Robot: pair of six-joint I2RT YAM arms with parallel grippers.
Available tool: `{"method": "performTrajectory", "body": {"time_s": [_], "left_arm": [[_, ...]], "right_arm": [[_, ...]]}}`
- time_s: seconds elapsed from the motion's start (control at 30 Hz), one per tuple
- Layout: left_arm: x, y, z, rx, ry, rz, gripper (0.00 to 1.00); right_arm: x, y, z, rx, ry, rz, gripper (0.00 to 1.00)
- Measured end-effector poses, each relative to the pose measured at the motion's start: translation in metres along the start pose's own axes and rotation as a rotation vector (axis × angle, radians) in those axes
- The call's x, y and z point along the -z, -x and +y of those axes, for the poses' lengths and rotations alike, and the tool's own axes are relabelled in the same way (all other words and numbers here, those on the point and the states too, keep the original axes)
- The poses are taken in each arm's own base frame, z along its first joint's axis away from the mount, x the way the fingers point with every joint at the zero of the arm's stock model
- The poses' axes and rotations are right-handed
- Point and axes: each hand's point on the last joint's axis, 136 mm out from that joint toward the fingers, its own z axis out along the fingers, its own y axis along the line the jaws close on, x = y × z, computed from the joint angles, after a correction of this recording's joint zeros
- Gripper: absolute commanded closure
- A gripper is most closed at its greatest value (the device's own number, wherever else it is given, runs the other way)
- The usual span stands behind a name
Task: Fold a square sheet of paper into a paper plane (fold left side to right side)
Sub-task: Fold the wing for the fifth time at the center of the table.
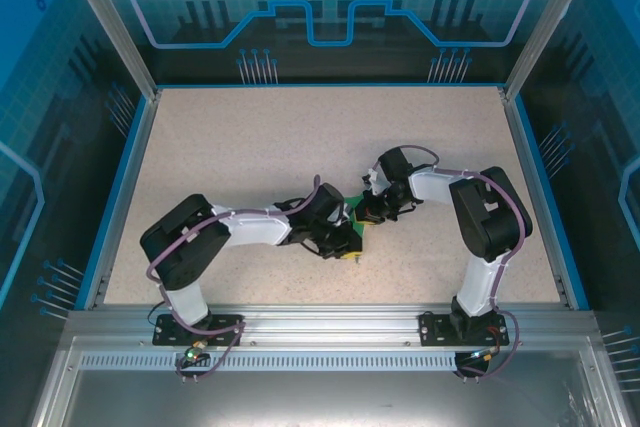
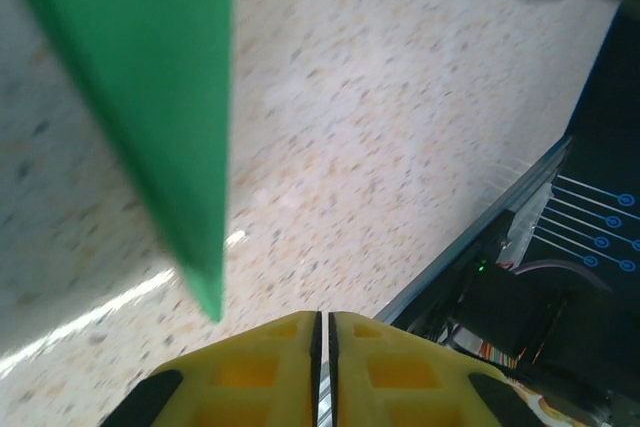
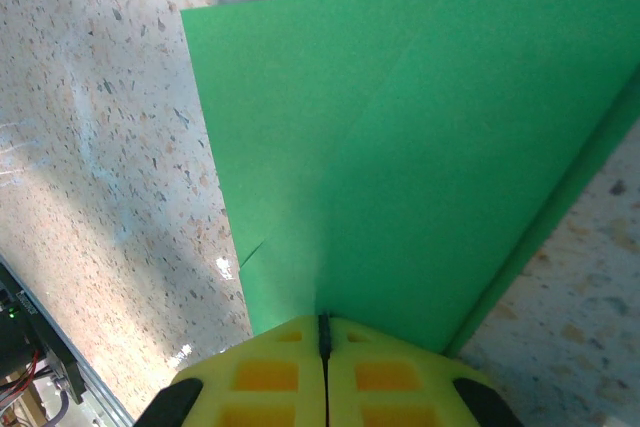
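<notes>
The right claw (image 3: pixel 322 325) is closed, its two yellow fingers pressed together on the near edge of the green paper (image 3: pixel 380 147). From that pinch the paper fans away from the claw, broad at the far end and narrow at the fingers. A straight crease runs from near the fingers up and to the right. A darker green strip runs along the right-hand edge, like a second layer under the first. One far corner casts a grey shadow on the speckled worktop (image 3: pixel 110 127).

The left claw (image 2: pixel 322 332) is slightly open, with a narrow slit between its yellow fingers and nothing visible in the slit. In its wrist view the paper appears as a blurred, slim wedge. Its long axis runs from the upper left down toward the centre, and its sharp tip points at the claw, stopping just short of the fingers.

From above, the two claws meet near the middle of the worktop, with the paper a small green patch between them. Its heading there is too small to read.
</notes>
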Motion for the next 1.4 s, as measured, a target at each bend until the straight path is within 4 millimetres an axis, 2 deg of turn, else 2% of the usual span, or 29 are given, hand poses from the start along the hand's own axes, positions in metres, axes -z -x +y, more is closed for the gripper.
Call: {"method": "performTrajectory", "body": {"time_s": [0.13,0.33,0.73,1.27,1.4], "left_arm": [[-0.012,0.012,-0.003,-0.015,0.005,0.0,0.85],[-0.026,0.012,0.019,0.019,0.056,0.026,0.86],[-0.028,0.01,0.027,0.046,0.018,0.017,0.96],[-0.028,0.011,0.026,0.07,-0.022,0.009,0.98],[-0.028,0.011,0.026,0.073,-0.029,0.01,0.95]], "right_arm": [[0.0,0.0,0.0,0.0,0.0,0.0,0.94],[0.0,0.0,0.0,0.0,0.001,0.0,0.94],[0.004,0.004,-0.001,-0.012,0.018,-0.01,0.94],[0.022,0.074,-0.023,-0.031,-0.002,-0.118,0.94],[0.029,0.093,-0.028,-0.022,-0.009,-0.148,0.94]]}}
